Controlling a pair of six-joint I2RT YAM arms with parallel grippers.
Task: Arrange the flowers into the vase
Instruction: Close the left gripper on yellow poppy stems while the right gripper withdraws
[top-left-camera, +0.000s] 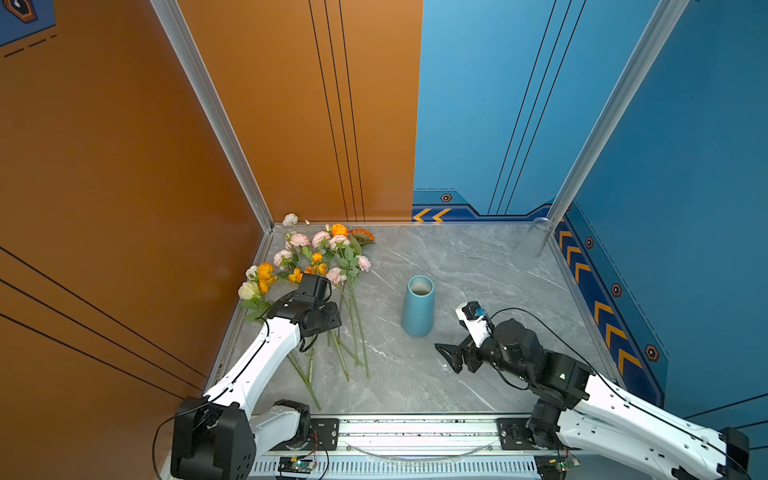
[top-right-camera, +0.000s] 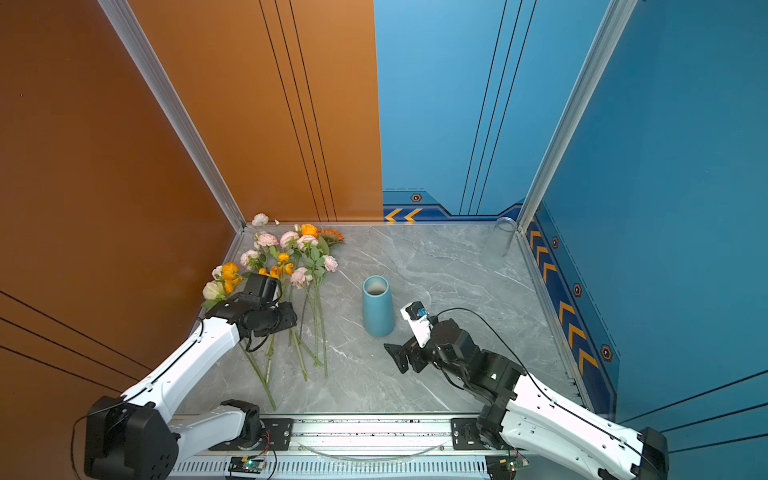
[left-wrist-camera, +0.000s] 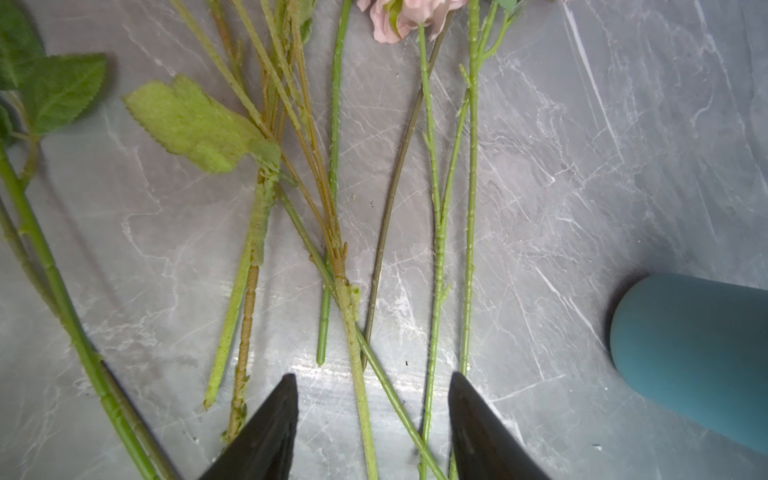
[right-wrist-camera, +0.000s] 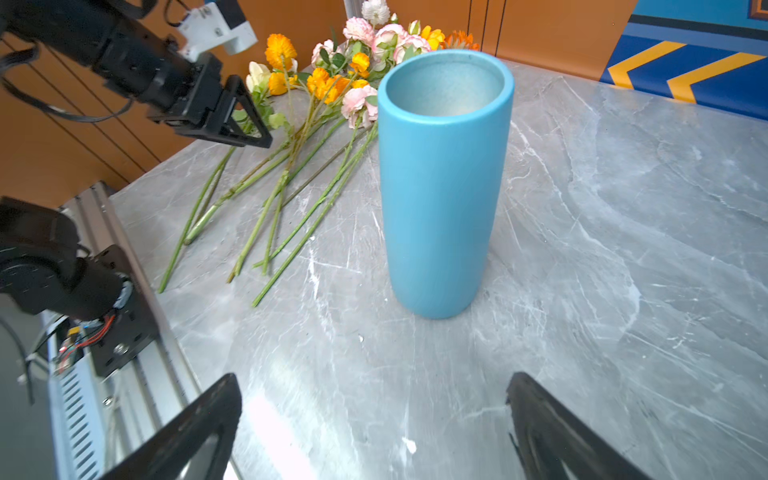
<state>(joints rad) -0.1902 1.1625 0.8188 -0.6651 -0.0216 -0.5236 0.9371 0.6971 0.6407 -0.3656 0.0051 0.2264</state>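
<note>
The flowers lie in a loose heap at the back left of the grey marble table, pink, cream and orange blooms toward the wall, long green stems fanned toward the front. My left gripper points down over the stem ends. Its jaws are open, straddling a fuzzy stem and two thin ones without pinching them. The blue vase stands upright and empty mid-table. My right gripper hovers high in front and to the right of the vase, open wide with nothing between its fingers.
A clear glass cylinder stands in the back right corner. One loose white bloom rests on the back left ledge. Orange and blue walls close three sides; a metal rail runs along the front edge.
</note>
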